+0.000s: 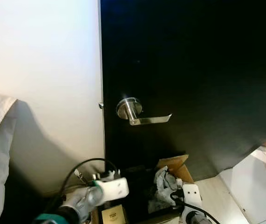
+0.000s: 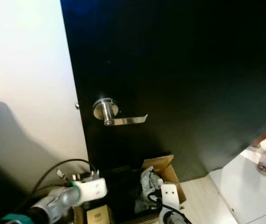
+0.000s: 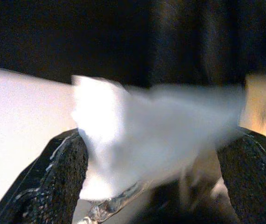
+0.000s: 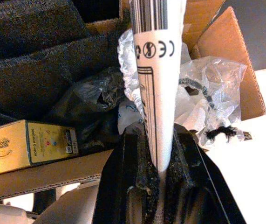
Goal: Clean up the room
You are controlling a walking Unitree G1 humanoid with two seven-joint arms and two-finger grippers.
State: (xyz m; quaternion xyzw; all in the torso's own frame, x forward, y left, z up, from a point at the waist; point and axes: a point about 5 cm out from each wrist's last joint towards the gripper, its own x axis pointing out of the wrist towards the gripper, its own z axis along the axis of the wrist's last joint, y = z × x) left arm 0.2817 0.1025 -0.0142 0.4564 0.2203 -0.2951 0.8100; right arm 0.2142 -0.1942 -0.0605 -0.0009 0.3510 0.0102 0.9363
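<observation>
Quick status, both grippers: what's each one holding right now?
Left gripper: open, holding nothing.
Right gripper: closed on a printed white paper roll.

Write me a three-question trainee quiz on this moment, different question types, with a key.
1. True or false: the right gripper is shut on a white printed card.
2. Multiple choice: what lies behind the card in the cardboard box? A) crumpled clear plastic B) folded towels C) glass bottles
3. Fill in: the left gripper is open, with a blurred ____ piece in view between its fingers.

Key:
1. True. The card stands clamped between the black fingers.
2. A. Crumpled clear plastic sits in the box, beside a small yellow box.
3. White. What the white piece is cannot be told.
</observation>
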